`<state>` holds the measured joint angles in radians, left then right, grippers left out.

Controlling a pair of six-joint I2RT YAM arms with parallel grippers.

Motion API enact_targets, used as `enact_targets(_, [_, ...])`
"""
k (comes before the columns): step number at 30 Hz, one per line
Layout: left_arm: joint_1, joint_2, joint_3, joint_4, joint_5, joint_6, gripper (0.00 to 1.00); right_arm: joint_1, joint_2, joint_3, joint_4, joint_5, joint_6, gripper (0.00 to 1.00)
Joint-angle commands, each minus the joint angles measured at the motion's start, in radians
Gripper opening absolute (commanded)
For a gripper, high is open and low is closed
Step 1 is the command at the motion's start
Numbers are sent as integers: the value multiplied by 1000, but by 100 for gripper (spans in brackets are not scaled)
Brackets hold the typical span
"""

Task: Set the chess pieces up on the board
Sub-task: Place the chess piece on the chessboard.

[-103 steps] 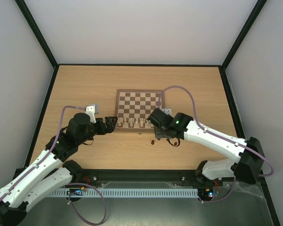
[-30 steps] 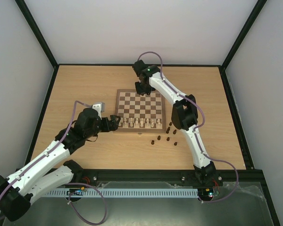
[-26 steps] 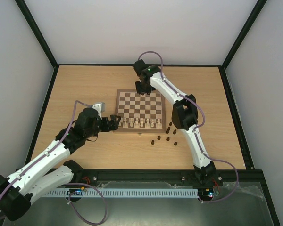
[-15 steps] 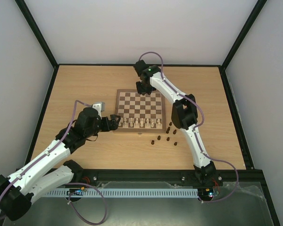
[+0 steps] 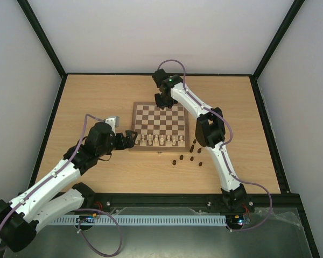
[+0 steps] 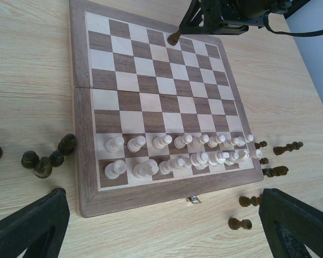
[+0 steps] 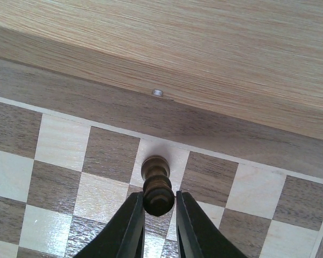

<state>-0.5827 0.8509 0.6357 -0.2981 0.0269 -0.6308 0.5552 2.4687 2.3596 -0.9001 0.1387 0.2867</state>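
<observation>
The board [image 5: 159, 121] lies mid-table, with cream chess pieces [image 5: 160, 140] in two rows along its near edge. My right gripper [image 5: 161, 101] reaches over the far edge. In the right wrist view its fingertips [image 7: 159, 200] flank the head of a dark piece [image 7: 158, 185] standing upright on a cream far-row square. The left finger touches it and a thin gap shows at the right finger. My left gripper [image 5: 132, 137] hovers at the board's near left corner, wide open [image 6: 161, 231] and holding nothing. Both the dark piece [image 6: 174, 38] and the cream rows [image 6: 177, 153] appear in its view.
Loose dark pieces [image 5: 191, 153] lie and stand on the tabletop off the board's near right corner [image 6: 258, 177]. Several more [image 6: 43, 158] cluster by the near left corner. A small metal clasp [image 6: 192, 199] sticks out of the board's near border. Black rails frame the table.
The right arm has swung from the board's near right corner out to its far edge. Over the last second neither arm has visibly moved in the top view.
</observation>
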Motion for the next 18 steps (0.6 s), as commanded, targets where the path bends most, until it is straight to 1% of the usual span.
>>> enact_targets(1, [8,2,4,24,10,13,99,-5,16,29,-31,-5,-13,20])
enact_targets(3, [7,3,3,24,10,13,100,-5,15,29,-31,-5,-14,21])
enact_targets(10, [9,5,4,25,13,11,99,-5,-6,29,-19,-7,-15,33])
enact_targets(18, [9,8,3,28,13,8,99,-5,-17,33,-29,3,-18,34])
